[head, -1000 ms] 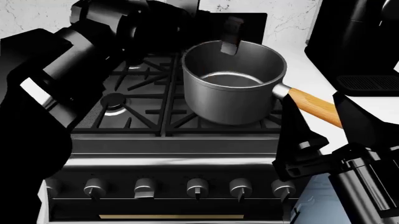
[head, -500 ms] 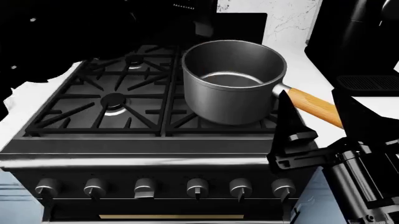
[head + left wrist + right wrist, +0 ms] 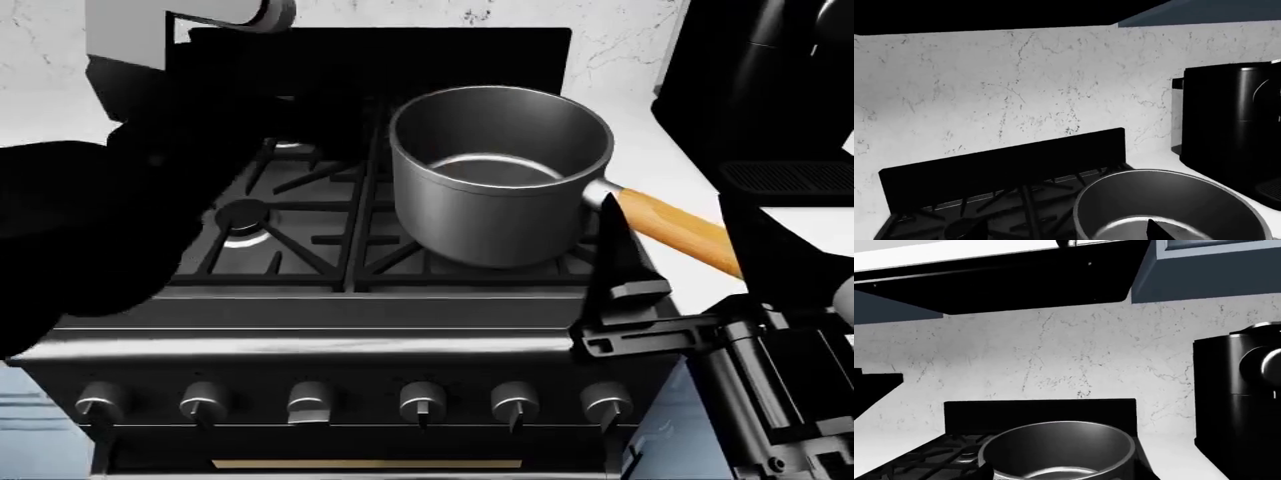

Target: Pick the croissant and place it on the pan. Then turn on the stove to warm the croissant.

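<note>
An empty saucepan (image 3: 501,175) is seated on the gas stove (image 3: 334,320). The right gripper (image 3: 687,270) is held beside its handle, jaws spread apart. The left jaws cannot be judged.

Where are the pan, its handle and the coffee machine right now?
pan (image 3: 501,215), head view, on its grey front wall.
handle (image 3: 674,232), head view, mid wooden shaft.
coffee machine (image 3: 1227,120), left wrist view, on its black body.

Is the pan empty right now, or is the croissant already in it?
Empty. The head view looks down into the pan and shows only its bare metal bottom; both wrist views show nothing golden-brown inside. No croissant appears in any view.
</note>
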You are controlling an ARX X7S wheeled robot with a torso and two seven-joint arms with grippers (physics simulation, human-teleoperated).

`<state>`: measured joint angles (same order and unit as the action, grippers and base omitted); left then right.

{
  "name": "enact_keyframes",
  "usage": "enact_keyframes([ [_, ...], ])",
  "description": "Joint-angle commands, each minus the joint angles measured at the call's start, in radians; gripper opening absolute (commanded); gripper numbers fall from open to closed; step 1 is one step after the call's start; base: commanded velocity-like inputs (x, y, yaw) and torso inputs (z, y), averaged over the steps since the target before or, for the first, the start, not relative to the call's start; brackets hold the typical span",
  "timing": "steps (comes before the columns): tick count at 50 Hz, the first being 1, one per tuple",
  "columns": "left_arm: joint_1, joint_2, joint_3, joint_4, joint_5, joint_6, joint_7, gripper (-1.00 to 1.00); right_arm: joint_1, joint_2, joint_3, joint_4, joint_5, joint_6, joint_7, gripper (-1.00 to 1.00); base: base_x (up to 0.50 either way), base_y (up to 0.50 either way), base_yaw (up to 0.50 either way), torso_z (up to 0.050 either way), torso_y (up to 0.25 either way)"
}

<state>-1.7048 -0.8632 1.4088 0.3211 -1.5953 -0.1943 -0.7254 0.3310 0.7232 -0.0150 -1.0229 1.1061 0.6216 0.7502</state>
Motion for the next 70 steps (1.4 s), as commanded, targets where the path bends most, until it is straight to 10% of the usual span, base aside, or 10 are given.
enact_keyframes([
  [1, 0.087, -0.113, 0.000, 0.152, 0.080, 0.084, -0.113, 1.00, 0.011, 0.013, -0.015, -0.005, 0.003, 0.000, 0.046, 1.00, -0.19, 0.00, 0.00, 0.000, 0.000],
  [26, 0.254, -0.142, 0.011, 0.205, 0.236, 0.249, -0.139, 1.00, -0.030, 0.044, -0.009, 0.004, -0.011, -0.066, 0.069, 1.00, -0.12, 0.00, 0.00, 0.000, 0.000],
  [70, 0.488, -0.322, 0.083, 0.496, 0.631, 0.379, -0.253, 1.00, 0.017, 0.216, -0.220, -0.021, -0.038, -0.259, 0.217, 1.00, 0.00, 0.00, 0.00, -0.050, 0.000],
])
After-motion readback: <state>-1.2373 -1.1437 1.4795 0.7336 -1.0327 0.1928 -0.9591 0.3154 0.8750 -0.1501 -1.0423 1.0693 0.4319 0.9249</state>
